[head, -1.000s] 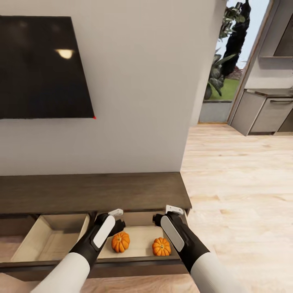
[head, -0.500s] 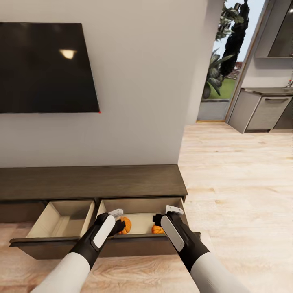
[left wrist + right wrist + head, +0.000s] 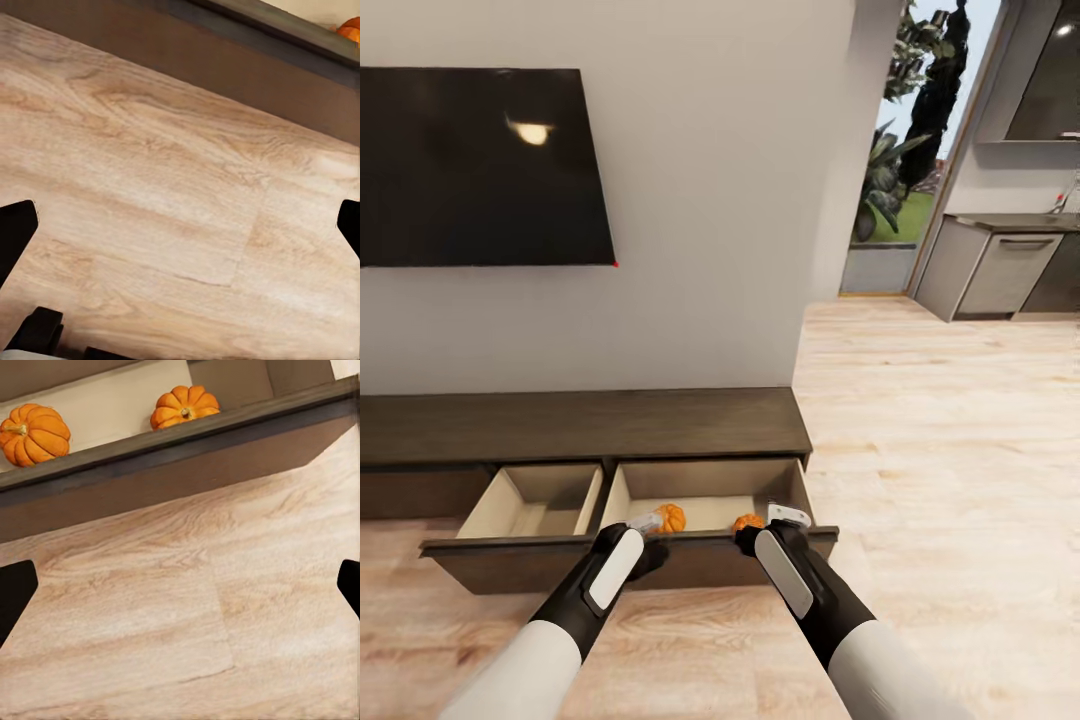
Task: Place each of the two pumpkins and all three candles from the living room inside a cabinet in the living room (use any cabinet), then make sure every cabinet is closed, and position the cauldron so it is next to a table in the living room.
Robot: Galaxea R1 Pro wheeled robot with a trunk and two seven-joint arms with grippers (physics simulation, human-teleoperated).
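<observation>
The long dark-brown cabinet (image 3: 580, 425) stands against the wall with both of its drawers pulled out. Two orange pumpkins (image 3: 672, 517) (image 3: 748, 521) lie in the right drawer (image 3: 710, 500). The right wrist view looks over the drawer front (image 3: 187, 457) at both pumpkins (image 3: 34, 431) (image 3: 184, 406). One pumpkin's edge (image 3: 349, 31) peeks in the left wrist view. My left gripper (image 3: 645, 523) and right gripper (image 3: 788, 516) hang open and empty over the wooden floor, just in front of the drawer front. The candles and the cauldron are out of view.
The left drawer (image 3: 535, 500) looks empty. A black TV (image 3: 480, 165) hangs on the wall above the cabinet. Open wooden floor (image 3: 940, 450) stretches to the right, toward a doorway with plants (image 3: 890, 170) and grey kitchen cabinets (image 3: 1000, 275).
The camera has backed away from the cabinet, so both open drawers show in full. My grippers, earlier over the right drawer, are now in front of it. The pumpkins stay put.
</observation>
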